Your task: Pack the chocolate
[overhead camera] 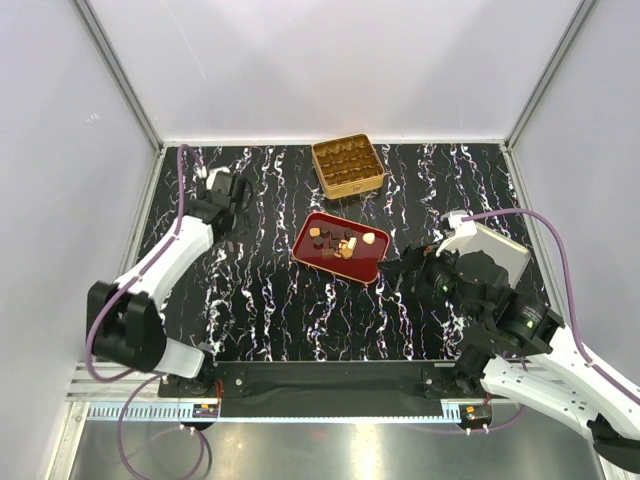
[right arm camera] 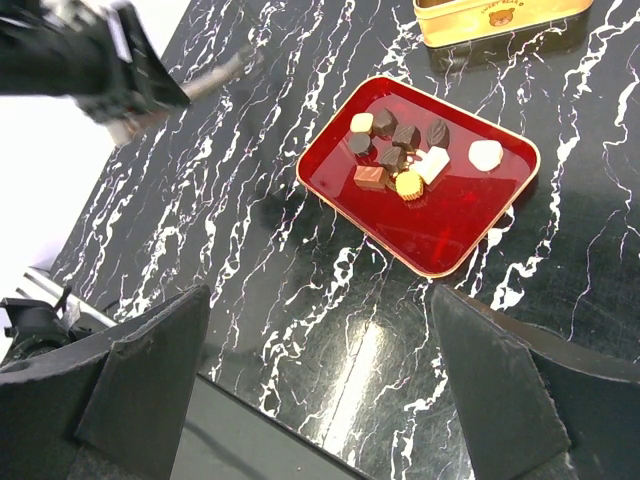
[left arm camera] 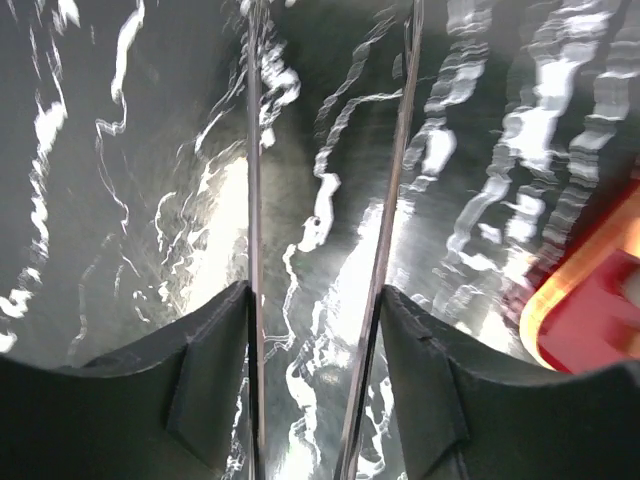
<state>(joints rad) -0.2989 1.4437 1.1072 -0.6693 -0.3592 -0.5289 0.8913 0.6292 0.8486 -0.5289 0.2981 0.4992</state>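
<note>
Now, chocolate (right arm camera: 400, 160): loose in the red tray (right arm camera: 450, 225), probably staged for picking
Gold tin (overhead camera: 348, 165): just beyond the red tray, cells up to receive pieces
Right gripper (right arm camera: 320, 295): near the red tray, spread wide, empty
Left gripper (left arm camera: 315, 300): left of the red tray, parted, empty

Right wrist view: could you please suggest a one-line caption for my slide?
Open right tool facing a red tray of assorted chocolates, with the gold tin just beyond.

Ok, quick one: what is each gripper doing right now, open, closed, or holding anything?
Left gripper: open, holding nothing.
Right gripper: open wide, holding nothing, with the red tray ahead of it.
</note>
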